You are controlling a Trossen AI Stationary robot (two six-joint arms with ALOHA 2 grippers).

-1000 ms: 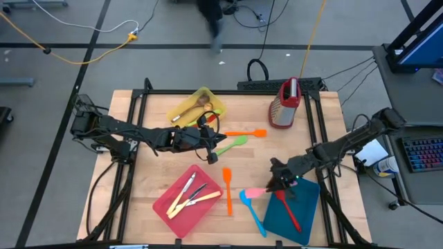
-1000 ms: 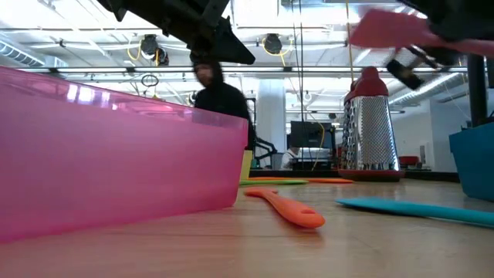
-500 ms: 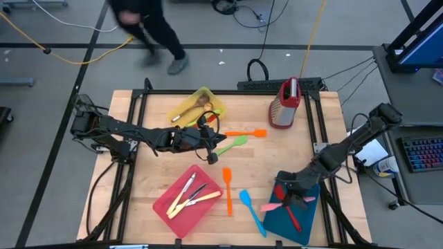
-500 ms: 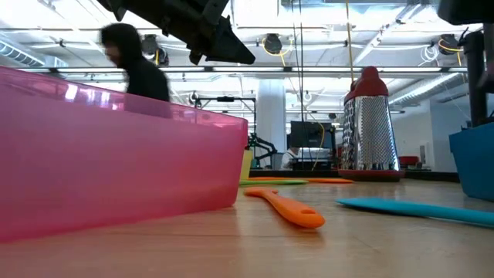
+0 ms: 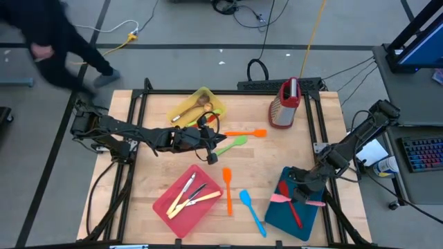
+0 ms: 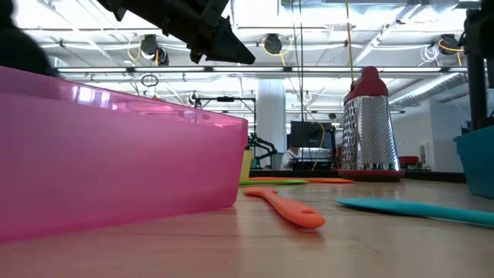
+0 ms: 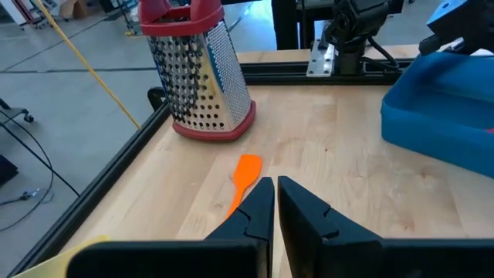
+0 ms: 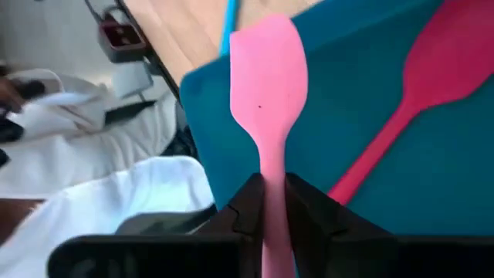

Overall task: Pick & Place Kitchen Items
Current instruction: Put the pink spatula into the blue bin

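On the tabletop (image 5: 145,173) three trays sit apart: one far and left of centre (image 5: 197,105) holding wooden spoons (image 5: 188,109), one near the front (image 5: 181,200) with cutlery (image 5: 188,197) in it, one at the near right (image 5: 304,221). The grater (image 5: 284,104) stands far right. Between the trays lie loose spatulas (four in all) (image 5: 226,190). The right tool (image 5: 299,196) is over the right tray, clamped on a spatula (image 5: 282,198) lying across a spoon (image 5: 291,211) there. The left tool (image 5: 219,145) hovers mid-table.

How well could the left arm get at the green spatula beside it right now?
Probably well: the green spatula lies bare on the table just past the left gripper, whose jaws are shut and empty, nothing between.
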